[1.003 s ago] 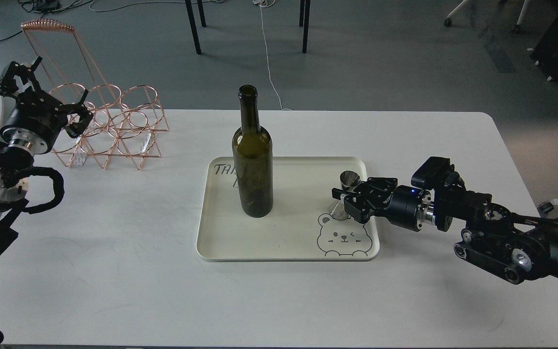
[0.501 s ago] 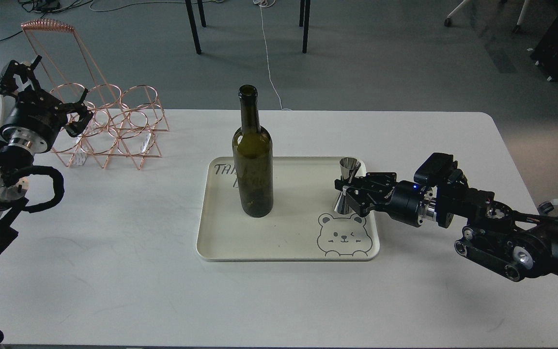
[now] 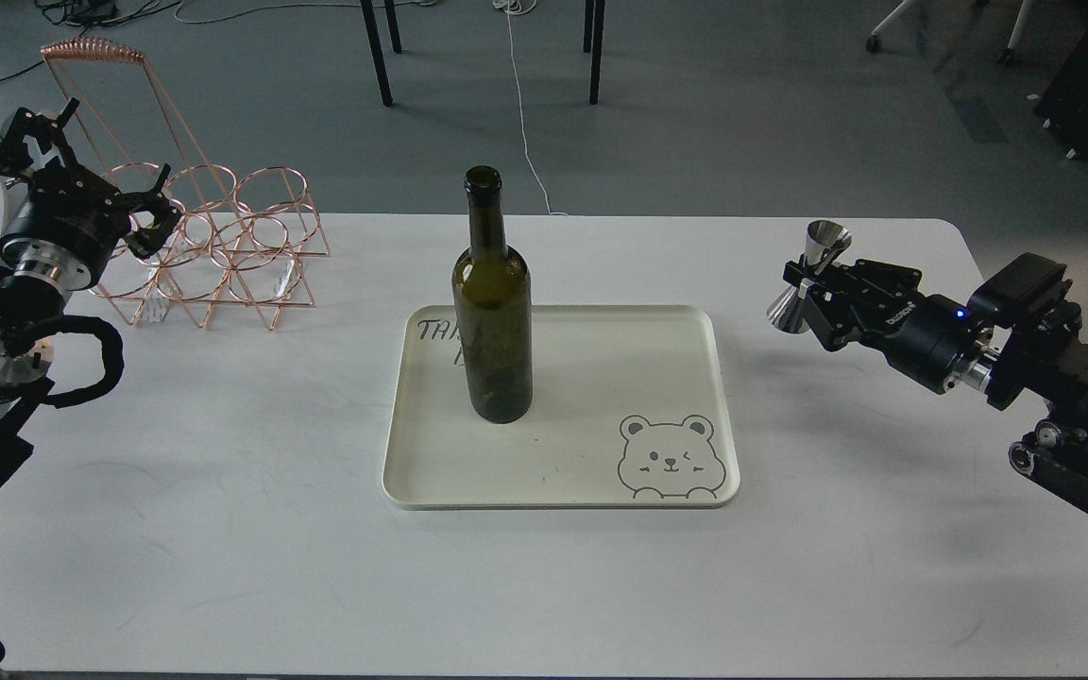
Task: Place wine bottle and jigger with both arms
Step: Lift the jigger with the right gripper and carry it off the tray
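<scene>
The dark olive-green wine bottle (image 3: 493,312) stands upright on the left half of a cream tray (image 3: 591,472) with a bear drawing. My right gripper (image 3: 804,283) is shut on the shiny steel jigger (image 3: 810,274) at its waist. It holds the jigger upright above the table, to the right of the tray. My left gripper (image 3: 133,212) is at the far left, right by the copper wire rack (image 3: 213,241), with its fingers spread and nothing between them.
The copper wire rack with round rings stands at the table's back left. The white table (image 3: 223,529) runs to a rounded back-right corner. Chair and table legs stand on the grey floor beyond.
My right gripper has lifted the jigger off the tray's right side and carried it up and to the right, past the tray's edge. The left arm shifted slightly. The bottle has not moved.
</scene>
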`<state>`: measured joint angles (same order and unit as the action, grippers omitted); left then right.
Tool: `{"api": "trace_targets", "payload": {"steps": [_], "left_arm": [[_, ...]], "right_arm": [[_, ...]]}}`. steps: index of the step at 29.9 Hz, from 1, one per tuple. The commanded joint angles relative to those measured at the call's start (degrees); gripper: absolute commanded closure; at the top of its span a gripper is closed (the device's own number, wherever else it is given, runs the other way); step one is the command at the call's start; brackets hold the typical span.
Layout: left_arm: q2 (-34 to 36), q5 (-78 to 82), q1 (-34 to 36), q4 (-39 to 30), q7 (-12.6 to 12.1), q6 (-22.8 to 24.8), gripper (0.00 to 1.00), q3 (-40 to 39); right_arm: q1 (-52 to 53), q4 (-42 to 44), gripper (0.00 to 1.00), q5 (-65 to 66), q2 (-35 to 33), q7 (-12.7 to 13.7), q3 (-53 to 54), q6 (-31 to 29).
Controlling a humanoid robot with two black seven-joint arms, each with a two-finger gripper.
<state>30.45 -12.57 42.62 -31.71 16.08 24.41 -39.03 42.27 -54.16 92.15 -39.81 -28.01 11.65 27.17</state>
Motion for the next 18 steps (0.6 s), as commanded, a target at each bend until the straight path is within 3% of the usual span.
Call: {"api": "trace_targets", "payload": {"steps": [1,8,18], "left_arm": [[-0.1,0.0,0.2,0.0,0.0,-0.1,0.02,0.0],[0.0,0.1,0.3,0.0,-0.1,0.0,0.02,0.0],[-0.1,0.1,1.1,0.0,-0.2,-0.2,0.02,0.0]], "right_arm": [[-3.4,3.9,0.95,-1.8,-0.6,0.0,0.3,0.8],[-8.7,11.4,0.95,-5.6,0.5,0.0,0.3,0.8],[-9.7,14.1,0.91,-7.9,3.5,0.0,-0.1,0.8]]}}
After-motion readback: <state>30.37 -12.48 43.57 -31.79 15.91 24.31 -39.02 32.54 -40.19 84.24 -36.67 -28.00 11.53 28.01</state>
